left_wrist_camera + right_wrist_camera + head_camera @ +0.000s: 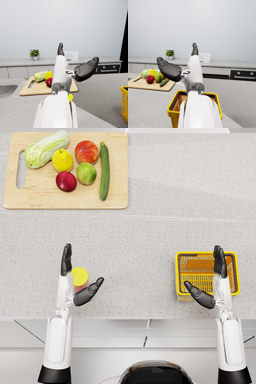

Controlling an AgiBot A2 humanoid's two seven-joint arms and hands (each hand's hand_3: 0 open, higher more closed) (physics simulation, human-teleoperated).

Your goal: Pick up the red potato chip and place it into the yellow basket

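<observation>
The red potato chip can stands upright on the counter, showing its yellow lid and a sliver of red side. My left hand hovers over it, fingers spread and holding nothing; the can sits between the raised fingers and the thumb. In the left wrist view only a yellow and red bit of the can peeks out beside the forearm, below the left hand. The yellow basket sits at the right. My right hand is spread above it, also seen as the right hand over the basket.
A wooden cutting board at the far left carries a cabbage, a cucumber and several fruits. A sink lies left of the board. The counter's front edge runs just below both hands.
</observation>
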